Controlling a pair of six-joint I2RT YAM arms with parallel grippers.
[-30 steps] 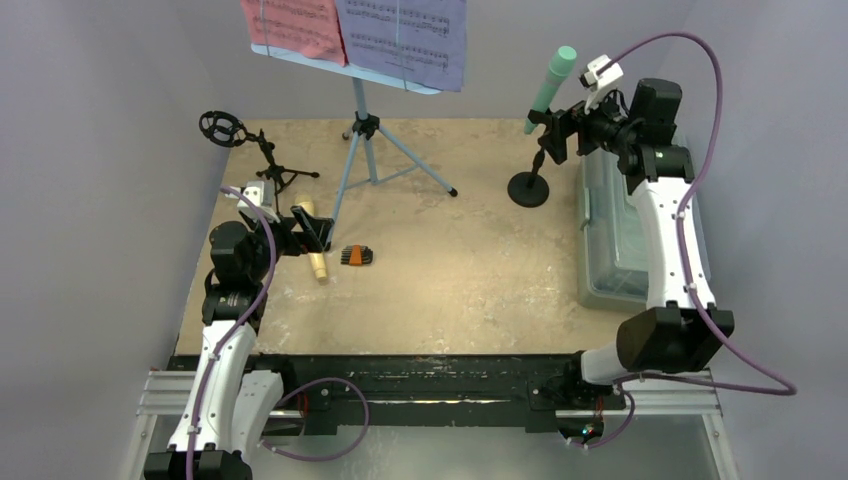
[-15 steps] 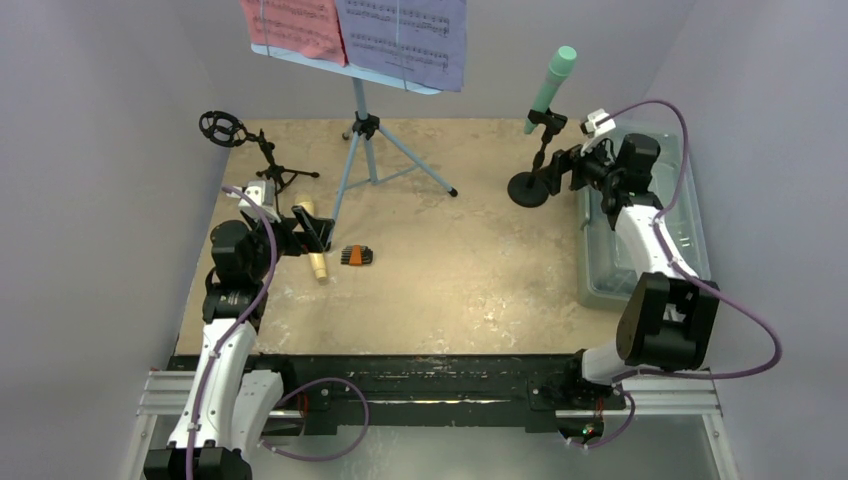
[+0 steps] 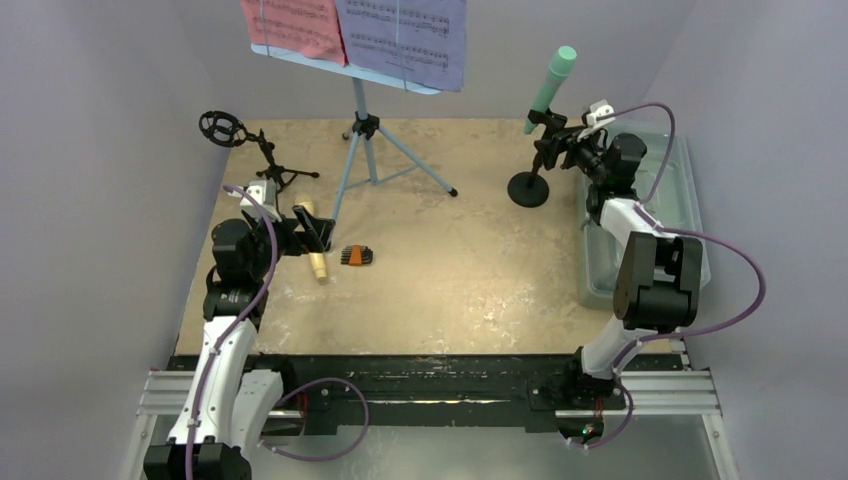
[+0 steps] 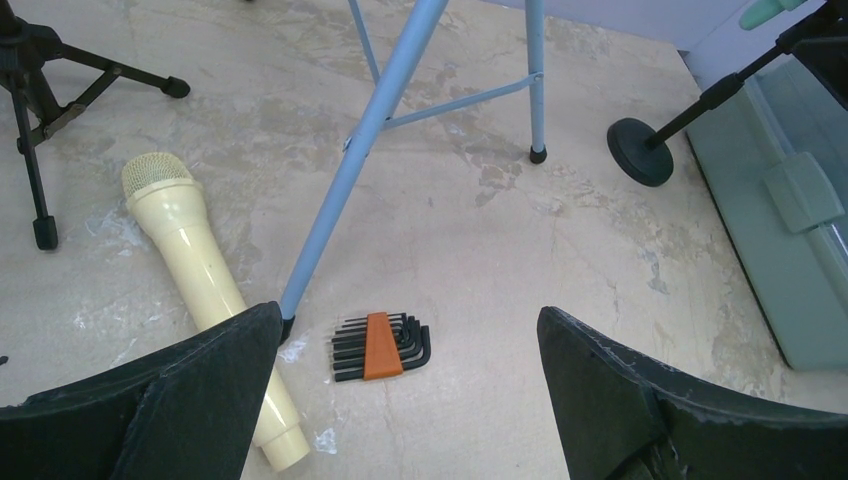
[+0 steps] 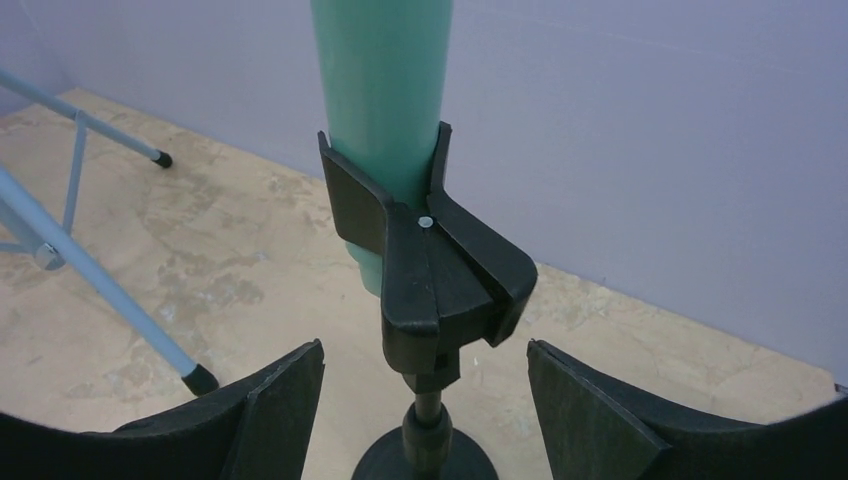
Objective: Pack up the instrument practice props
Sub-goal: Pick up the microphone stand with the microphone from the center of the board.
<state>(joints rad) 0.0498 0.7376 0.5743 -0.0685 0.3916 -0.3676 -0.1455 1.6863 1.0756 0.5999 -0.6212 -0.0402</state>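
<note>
**Props still out on the surface, both end effectors empty**

At far left a small black tripod with a ring-shaped mount stands upright. Just right of it the left end effector hangs with its jaws spread wide, gripping nothing. The overhead view half hides the yellow microphone under it. The left wrist camera shows it whole: a smooth cream barrel with a mesh head, lying flat on the mottled beige surface against a foot of the light-blue tripod. A folded hex key set with an orange holder lies beside that foot.

The tripod's tray carries a red page and a purple page, both printed with staves.

Further right, the mint-green microphone sits tilted in the Y-shaped matte clip of a black round-base stand. The right end effector brackets the stand's post, jaws apart and clear of it on both sides. The translucent grey tub lies at the right edge.
</note>
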